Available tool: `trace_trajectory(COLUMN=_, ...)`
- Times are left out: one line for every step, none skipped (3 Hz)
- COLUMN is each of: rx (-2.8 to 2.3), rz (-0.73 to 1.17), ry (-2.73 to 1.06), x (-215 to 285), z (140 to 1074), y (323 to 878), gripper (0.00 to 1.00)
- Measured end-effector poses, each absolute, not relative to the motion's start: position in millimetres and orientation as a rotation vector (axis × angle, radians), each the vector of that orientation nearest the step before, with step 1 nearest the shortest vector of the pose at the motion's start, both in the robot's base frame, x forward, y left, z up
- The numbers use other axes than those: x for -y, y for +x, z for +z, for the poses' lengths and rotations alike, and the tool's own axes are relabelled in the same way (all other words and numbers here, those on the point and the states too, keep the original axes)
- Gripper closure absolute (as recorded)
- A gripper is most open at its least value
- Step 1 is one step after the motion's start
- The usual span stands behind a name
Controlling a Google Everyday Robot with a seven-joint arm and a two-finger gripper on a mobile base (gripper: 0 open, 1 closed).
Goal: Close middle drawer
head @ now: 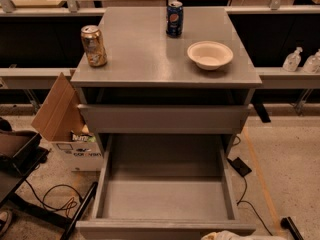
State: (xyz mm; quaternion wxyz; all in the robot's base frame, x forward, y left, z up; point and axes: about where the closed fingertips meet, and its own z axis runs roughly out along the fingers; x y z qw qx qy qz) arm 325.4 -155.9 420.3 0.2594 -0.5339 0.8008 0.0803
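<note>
The middle drawer point(165, 201) is a wide grey box pulled far out of the grey cabinet point(160, 59) towards me. It is empty, and its front rim point(150, 227) runs along the bottom edge of the view. Above it, the upper drawer front point(162, 118) stands slightly out. A white piece of my arm point(240, 235) shows at the bottom edge, just right of the middle of the drawer's front rim. My gripper itself is below the frame and out of view.
On the cabinet top stand a gold can point(94, 45), a blue Pepsi can point(174, 18) and a cream bowl point(210, 55). A cardboard box point(57, 109) and cables point(55, 199) lie at the left. A black device point(240, 166) lies on the floor at the right.
</note>
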Motion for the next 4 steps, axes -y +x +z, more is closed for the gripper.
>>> trace_trajectory(rx=-2.174, rz=0.264, ry=-1.431, x=151, z=394, y=323, gripper=1.00)
trace_trajectory(rx=-2.143, rz=0.274, ry=-1.443, x=140, z=380, y=342, gripper=1.00)
trace_trajectory(rx=-2.110, rz=0.258, ry=-1.455, x=133, z=380, y=365, gripper=1.00)
trace_trajectory(rx=-2.110, rz=0.258, ry=-1.455, x=133, z=380, y=365, gripper=1.00)
